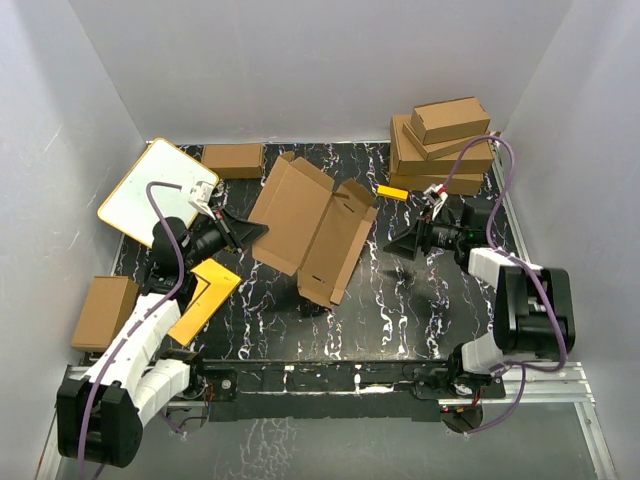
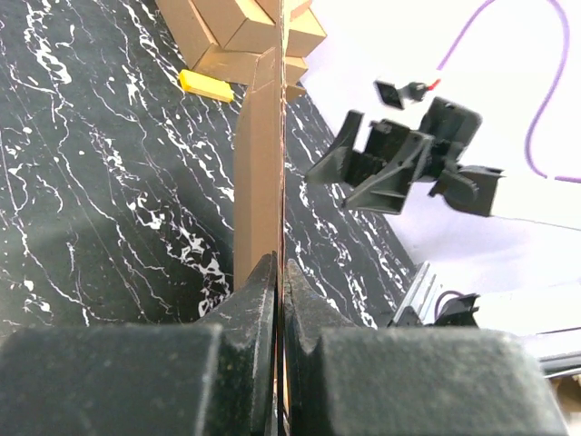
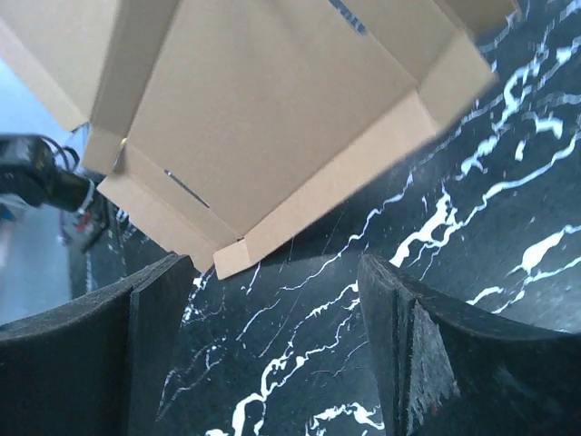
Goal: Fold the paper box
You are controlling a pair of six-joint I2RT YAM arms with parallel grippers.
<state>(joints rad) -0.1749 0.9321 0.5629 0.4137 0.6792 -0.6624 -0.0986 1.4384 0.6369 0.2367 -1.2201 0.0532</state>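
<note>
1. Nearest the arm bases, near and to the left of the paper box [image 1: 312,225], a yellow flat card [image 1: 205,298] lies on the desk [image 1: 400,310].
2. The paper box is an open die-cut sheet in the middle of the desk, flaps spread and not yet folded up.
3. At its left edge, the left end effector [image 1: 262,231] is clenched on the cardboard, and the thin edge runs straight between its fingertips [image 2: 263,277].
4. Just to the right of the box, the right end effector [image 1: 392,243] is released. Its jaws stand wide and touch nothing, with a corner of the box ahead of them.
5. The sheet looks light, stiff across its panels and willing to bend only at its scored creases. It would probably slide on the smooth desk. A good hold is a panel edge close to a crease, not a flap tip, which would buckle.
6. Beyond the box, a stack of folded boxes [image 1: 445,150] stands to the right and a white board [image 1: 150,182] lies to the left.
</note>
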